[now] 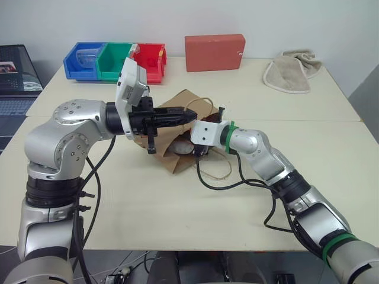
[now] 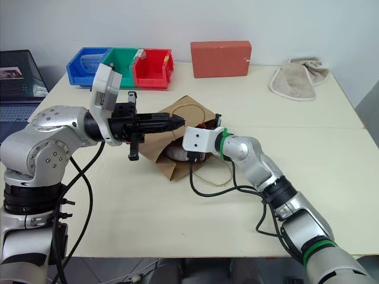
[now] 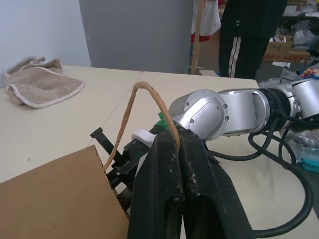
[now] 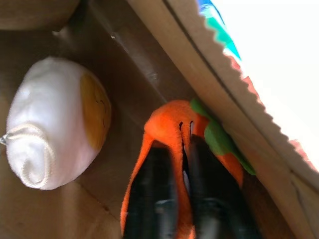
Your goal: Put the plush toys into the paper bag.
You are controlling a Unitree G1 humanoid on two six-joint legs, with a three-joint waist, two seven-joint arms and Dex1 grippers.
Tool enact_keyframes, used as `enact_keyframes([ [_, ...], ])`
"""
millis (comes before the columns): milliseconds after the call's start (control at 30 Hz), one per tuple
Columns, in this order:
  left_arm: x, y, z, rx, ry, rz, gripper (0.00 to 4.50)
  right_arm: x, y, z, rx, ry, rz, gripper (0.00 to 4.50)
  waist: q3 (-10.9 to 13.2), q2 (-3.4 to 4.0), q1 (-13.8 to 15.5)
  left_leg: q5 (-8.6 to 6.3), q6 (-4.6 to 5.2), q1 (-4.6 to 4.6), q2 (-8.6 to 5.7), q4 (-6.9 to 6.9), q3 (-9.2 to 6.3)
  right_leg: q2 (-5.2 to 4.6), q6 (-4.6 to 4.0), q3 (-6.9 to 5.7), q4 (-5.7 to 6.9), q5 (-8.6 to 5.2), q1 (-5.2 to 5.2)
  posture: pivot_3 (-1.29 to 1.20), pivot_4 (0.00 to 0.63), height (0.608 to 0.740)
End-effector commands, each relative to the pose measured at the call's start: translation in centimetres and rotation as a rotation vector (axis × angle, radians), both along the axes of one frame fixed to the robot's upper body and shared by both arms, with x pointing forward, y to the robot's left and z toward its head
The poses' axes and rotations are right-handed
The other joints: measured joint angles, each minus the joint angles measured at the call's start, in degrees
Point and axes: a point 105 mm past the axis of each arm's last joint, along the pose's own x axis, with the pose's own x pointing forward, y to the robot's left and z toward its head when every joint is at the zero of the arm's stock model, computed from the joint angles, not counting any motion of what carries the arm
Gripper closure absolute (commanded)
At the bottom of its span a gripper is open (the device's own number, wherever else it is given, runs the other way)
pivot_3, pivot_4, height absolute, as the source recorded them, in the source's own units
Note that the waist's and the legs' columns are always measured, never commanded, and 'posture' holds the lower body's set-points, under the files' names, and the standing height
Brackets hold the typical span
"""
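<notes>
Right wrist view looks along the right claw (image 4: 185, 149) – its two black fingers (image 4: 149, 194) sit close together with the orange carrot toy (image 4: 167, 127) squeezed between them, so it grips the carrot. Green leaves show at the carrot's far end, against the bag wall. Both are inside the paper bag (image 4: 149, 64). Beside the carrot, a bit apart from it, lies the white egg toy (image 4: 55, 124) with its yellow face, resting on the brown bag floor.

From the head, the right claw reaches into the mouth of the brown bag (image 1: 177, 106), which lies on its side on the table (image 1: 177, 213).

Left claw (image 3: 177, 144) is shut tight – it pinches one thin loop handle (image 3: 144, 92) of the bag and holds it up, so the mouth stays lifted. The other handle (image 1: 216, 176) lies flat on the table by the bag.

Farther back sit a red box (image 1: 214, 52), a beige towel (image 1: 290, 71), and blue, green and red bins (image 1: 115, 60). A person in dark clothes (image 3: 249, 35) stands beyond the table.
</notes>
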Motion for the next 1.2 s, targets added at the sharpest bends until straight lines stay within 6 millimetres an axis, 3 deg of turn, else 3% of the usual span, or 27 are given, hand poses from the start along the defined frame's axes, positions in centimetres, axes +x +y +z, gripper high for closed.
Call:
enact_keyframes([
  [33,-0.3,-0.1,1.1,-0.014,-0.050,-0.006,4.50,-0.5,0.2,1.5,0.017,-0.071,0.035,2.68,0.00,0.00,0.00,0.00,0.00,0.00,0.00,-0.01,0.00,0.00,0.00,0.00,0.00,0.00,0.00,0.00,0.150,0.740],
  [233,0.1,-0.3,1.5,-0.038,-0.062,0.017,4.50,-1.4,-0.3,1.8,0.002,-0.065,0.078,0.54,0.00,0.00,0.00,0.00,0.00,0.00,-0.01,0.01,-0.01,0.00,0.00,-0.01,0.00,0.00,0.02,0.00,0.150,0.740],
  [267,0.3,-0.4,1.4,-0.037,-0.065,0.023,4.50,-2.4,-0.5,2.2,0.017,-0.033,0.116,0.18,0.00,0.00,-0.01,0.00,0.00,0.01,0.00,0.01,-0.01,0.00,0.00,-0.01,0.00,0.00,0.02,0.00,0.150,0.740],
  [567,1.0,-0.7,1.3,-0.044,-0.082,0.054,4.50,-7.9,-5.5,4.9,0.064,0.136,0.269,0.18,0.00,0.00,0.18,0.00,0.00,0.00,-0.02,-0.01,-0.06,-0.01,0.00,-0.04,0.00,0.00,0.05,0.00,0.150,0.740],
  [733,1.1,-0.8,1.0,-0.038,-0.085,0.055,4.50,-8.7,-8.4,5.0,0.100,0.173,0.217,0.18,0.00,0.00,0.13,0.00,0.01,0.01,-0.04,0.03,-0.06,-0.02,0.00,-0.03,-0.02,0.00,0.09,0.00,0.150,0.740],
  [833,1.0,-0.9,1.1,-0.039,-0.085,0.051,4.50,-8.8,-9.8,3.3,0.165,0.319,0.136,0.18,0.00,0.00,0.06,0.00,0.01,0.02,-0.03,0.04,-0.05,-0.01,0.00,-0.02,-0.01,0.00,0.09,0.00,0.150,0.740],
  [967,1.0,-1.0,1.1,-0.029,-0.087,0.046,4.50,-6.8,-11.7,-1.2,0.251,0.514,-0.123,0.18,0.00,0.00,0.12,0.00,0.01,0.03,-0.05,0.05,-0.05,-0.01,0.00,0.00,-0.02,0.00,0.10,0.00,0.150,0.740],
  [1100,1.0,-1.1,1.1,-0.027,-0.090,0.043,4.50,-6.5,-10.8,-4.1,0.406,0.727,-0.241,0.18,0.00,0.00,-0.26,0.00,0.01,0.06,-0.01,0.06,0.00,0.03,0.01,0.07,0.01,0.00,0.08,0.00,0.150,0.740],
  [1200,0.9,-1.1,1.1,-0.025,-0.092,0.041,4.50,-6.1,-10.5,-5.8,0.417,0.810,-0.293,0.18,0.00,0.01,-0.04,0.00,0.01,0.04,-0.01,0.06,-0.01,0.04,0.01,0.06,0.01,0.00,0.08,0.00,0.150,0.740],
])
